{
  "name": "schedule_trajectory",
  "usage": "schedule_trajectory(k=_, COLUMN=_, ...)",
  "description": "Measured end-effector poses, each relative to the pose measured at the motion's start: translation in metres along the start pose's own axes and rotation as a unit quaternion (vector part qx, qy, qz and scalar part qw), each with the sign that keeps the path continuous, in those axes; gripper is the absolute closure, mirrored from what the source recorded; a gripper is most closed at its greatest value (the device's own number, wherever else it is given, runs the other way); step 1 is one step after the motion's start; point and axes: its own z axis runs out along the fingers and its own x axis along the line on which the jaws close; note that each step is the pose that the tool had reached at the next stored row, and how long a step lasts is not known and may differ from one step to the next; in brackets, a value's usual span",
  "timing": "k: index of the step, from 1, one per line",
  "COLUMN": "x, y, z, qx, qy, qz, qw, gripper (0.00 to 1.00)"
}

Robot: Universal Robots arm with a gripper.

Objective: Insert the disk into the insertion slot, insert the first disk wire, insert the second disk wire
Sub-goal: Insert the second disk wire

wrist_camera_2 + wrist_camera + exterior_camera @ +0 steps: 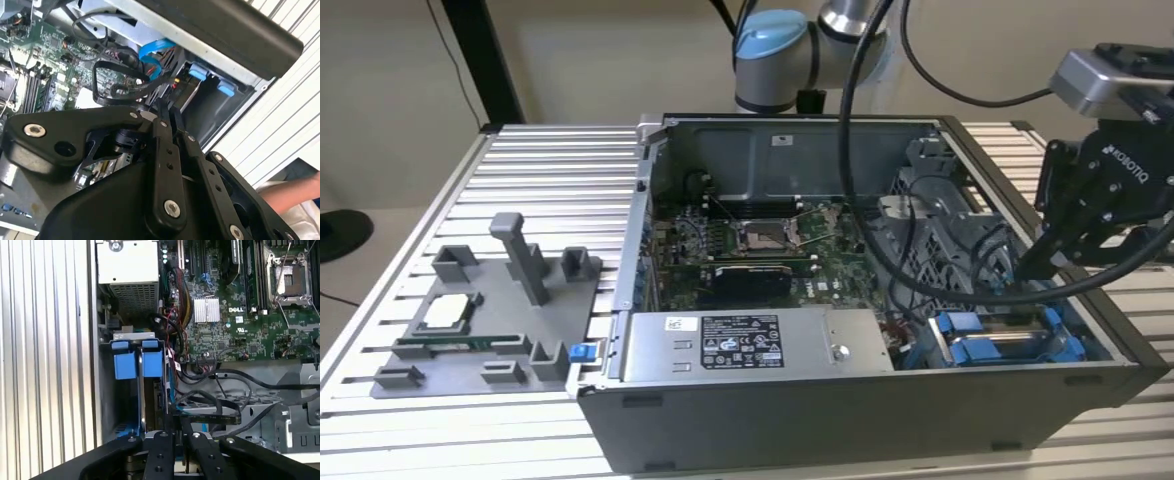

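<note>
The silver blue-framed disk is judged seated, and a black disk wire is clamped by the gripper, pending connector alignment.

Fixture tray on table, exterior view's left of computer case with insertion slot

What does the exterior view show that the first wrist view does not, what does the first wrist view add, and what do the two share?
The exterior view adds the grey fixture tray at the exterior view's left and the arm's blue-capped joint behind the case. The first wrist view adds the finned silver heatsink, seen from close by. Both share the insertion slot with its blue tabs, the processor socket, and the gripper close to that slot.
</note>
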Motion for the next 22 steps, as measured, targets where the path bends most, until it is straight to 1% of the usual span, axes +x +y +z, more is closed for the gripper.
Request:
schedule_trajectory(k=2, x=0.0013, y=0.0072, z=0.0007, qx=0.0008, qy=-0.0008, qz=0.000, qw=1.0000, gripper=1.00)
schedule_trajectory(k=4, x=0.0031, y=0.0147, z=0.0015, qx=0.0027, qy=-0.0012, qz=0.000, qw=1.0000, gripper=1.00)
schedule_trajectory(k=6, x=0.0050, y=0.0225, z=0.0022, qx=0.0061, qy=-0.0015, qz=0.000, qw=1.0000, gripper=1.00)
schedule_trajectory(k=7, x=0.0060, y=0.0249, z=0.0025, qx=0.0087, qy=-0.0016, qz=0.000, qw=1.0000, gripper=1.00)
schedule_trajectory(k=8, x=0.0069, y=0.0267, z=0.0027, qx=0.0128, qy=-0.0020, qz=-0.001, qw=0.9999, gripper=1.00)
schedule_trajectory(k=9, x=0.0076, y=0.0280, z=0.0032, qx=0.0187, qy=-0.0025, qz=-0.001, qw=0.9998, gripper=1.00)
schedule_trajectory(k=13, x=0.0103, y=0.0316, z=0.0042, qx=0.0448, qy=-0.0044, qz=-0.003, qw=0.9990, gripper=1.00)
schedule_trajectory(k=14, x=0.0111, y=0.0321, z=0.0045, qx=0.0503, qy=-0.0049, qz=-0.004, qw=0.9987, gripper=1.00)
schedule_trajectory(k=15, x=0.0116, y=0.0323, z=0.0048, qx=0.0549, qy=-0.0051, qz=-0.005, qw=0.9985, gripper=1.00)
schedule_trajectory(k=16, x=0.0118, y=0.0323, z=0.0052, qx=0.0583, qy=-0.0053, qz=-0.006, qw=0.9983, gripper=1.00)
schedule_trajectory(k=18, x=0.0122, y=0.0322, z=0.0062, qx=0.0621, qy=-0.0053, qz=-0.008, qw=0.9980, gripper=1.00)
schedule_trajectory(k=20, x=0.0122, y=0.0321, z=0.0064, qx=0.0639, qy=-0.0054, qz=-0.009, qw=0.9979, gripper=1.00)
schedule_trajectory(k=22, x=0.0122, y=0.0321, z=0.0072, qx=0.0641, qy=-0.0054, qz=-0.008, qw=0.9979, gripper=1.00)
